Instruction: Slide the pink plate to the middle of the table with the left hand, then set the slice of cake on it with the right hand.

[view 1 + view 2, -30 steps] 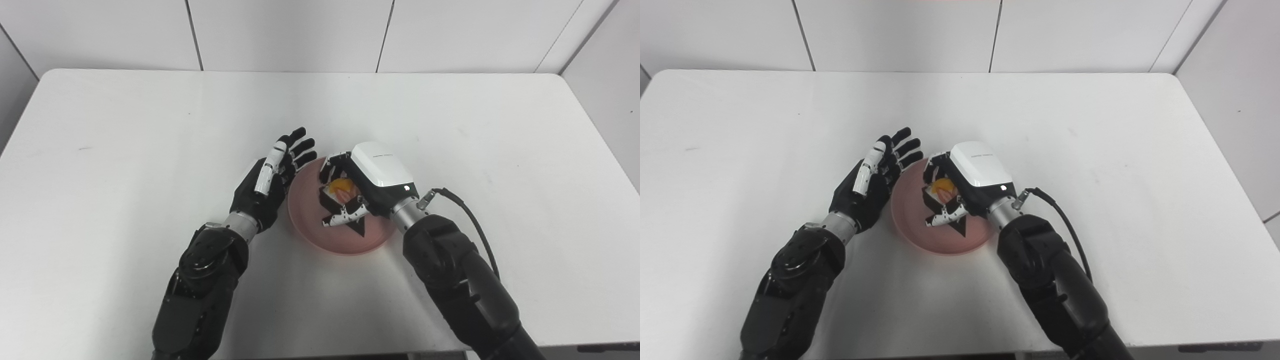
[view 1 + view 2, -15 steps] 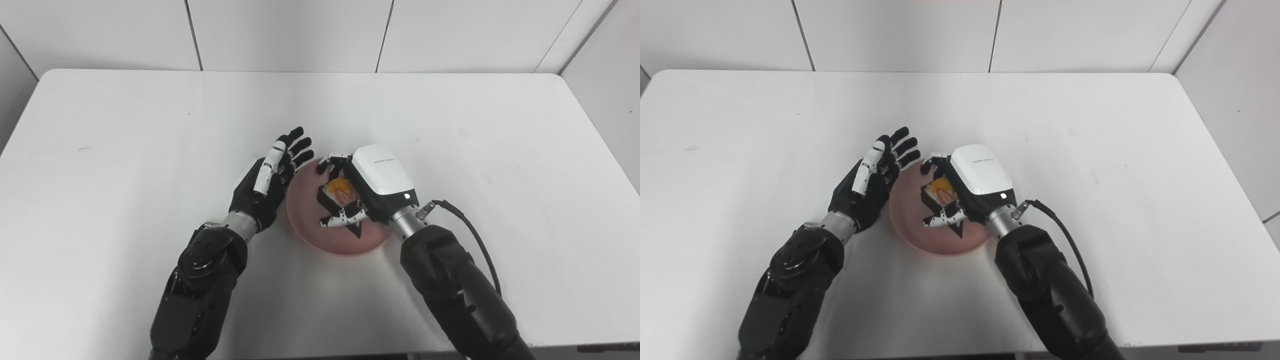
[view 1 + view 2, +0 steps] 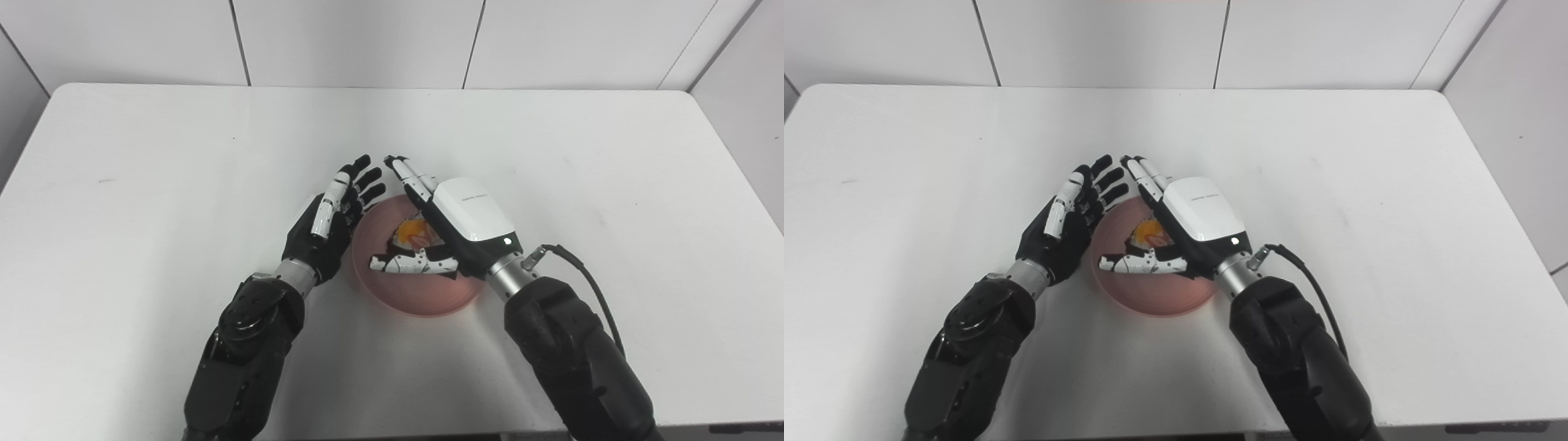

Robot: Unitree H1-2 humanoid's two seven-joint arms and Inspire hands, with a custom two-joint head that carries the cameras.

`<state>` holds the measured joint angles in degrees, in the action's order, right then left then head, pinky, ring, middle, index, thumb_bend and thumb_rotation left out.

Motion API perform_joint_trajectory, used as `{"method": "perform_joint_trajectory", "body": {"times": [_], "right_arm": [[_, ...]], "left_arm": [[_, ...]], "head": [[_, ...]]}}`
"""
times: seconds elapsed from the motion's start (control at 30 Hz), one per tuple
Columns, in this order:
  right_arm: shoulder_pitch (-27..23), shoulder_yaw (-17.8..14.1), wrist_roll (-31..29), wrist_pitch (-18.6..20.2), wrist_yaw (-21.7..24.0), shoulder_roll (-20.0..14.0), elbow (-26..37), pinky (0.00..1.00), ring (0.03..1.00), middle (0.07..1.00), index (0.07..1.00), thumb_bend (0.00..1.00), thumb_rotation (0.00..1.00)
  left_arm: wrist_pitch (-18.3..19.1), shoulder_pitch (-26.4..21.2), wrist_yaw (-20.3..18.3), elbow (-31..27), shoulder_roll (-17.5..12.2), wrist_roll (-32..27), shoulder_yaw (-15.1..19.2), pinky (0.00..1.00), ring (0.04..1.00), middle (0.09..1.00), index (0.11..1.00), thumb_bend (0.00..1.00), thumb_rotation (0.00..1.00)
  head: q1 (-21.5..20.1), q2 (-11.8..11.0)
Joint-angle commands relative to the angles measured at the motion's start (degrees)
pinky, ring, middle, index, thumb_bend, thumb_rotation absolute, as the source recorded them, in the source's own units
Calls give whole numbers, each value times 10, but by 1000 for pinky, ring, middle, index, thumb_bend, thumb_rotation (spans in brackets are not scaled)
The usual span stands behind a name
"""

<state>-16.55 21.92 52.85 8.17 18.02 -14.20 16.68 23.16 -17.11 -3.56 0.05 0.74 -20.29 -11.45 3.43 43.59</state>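
The pink plate (image 3: 429, 297) lies near the middle of the white table (image 3: 153, 153). A slice of cake (image 3: 409, 233) with an orange and red topping rests on the plate. My right hand (image 3: 453, 223) hovers over the plate, open, fingers stretched toward the far side and thumb out to the left; it hides part of the cake. To the plate's left, my left hand (image 3: 327, 217) is open with its palm facing the rim, right beside it; contact cannot be told.
A black cable (image 3: 582, 275) loops from the right wrist over the table. White wall panels (image 3: 367, 37) stand behind the far edge.
My right hand has opened: its fingers, curled round the cake a second ago, now stretch out and the cake lies free on the plate. The left hand has hardly moved.
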Motion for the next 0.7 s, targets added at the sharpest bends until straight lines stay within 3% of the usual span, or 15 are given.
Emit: {"method": "perform_joint_trajectory", "body": {"times": [0.0,0.2,0.37,0.43,0.5,0.6,0.67], "right_arm": [[-7,-10,-3,-2,0,2,25,746,924,1000,1000,977,992],[-10,-17,-9,-11,2,7,29,759,938,1000,1000,965,971],[-9,-34,-70,-50,-36,15,21,825,982,1000,1000,879,956],[-8,-39,-92,-55,-39,19,20,837,996,1000,1000,866,989],[-3,-52,-129,-66,-59,29,19,828,1000,1000,1000,875,999],[9,-76,-191,-115,-109,44,0,824,1000,1000,1000,903,1000],[17,-90,-217,-139,-130,51,-13,882,1000,1000,1000,916,1000]], "left_arm": [[37,14,2,13,-6,3,-1,906,942,958,955,349,1000],[35,17,0,14,-8,21,6,898,928,939,935,366,1000],[-14,32,7,0,-3,62,18,922,936,943,934,361,1000],[-38,39,9,-3,-2,77,25,914,934,943,930,371,1000],[-95,50,13,-5,-2,99,34,930,945,958,944,382,1000],[-164,64,22,-8,-5,139,45,953,962,977,962,398,1000],[-204,71,20,-5,-11,161,47,979,987,995,988,408,1000]], "head": [[0,-1],[-1,-8],[0,-15],[1,-15],[0,-16],[-5,-19],[-6,-21]]}}
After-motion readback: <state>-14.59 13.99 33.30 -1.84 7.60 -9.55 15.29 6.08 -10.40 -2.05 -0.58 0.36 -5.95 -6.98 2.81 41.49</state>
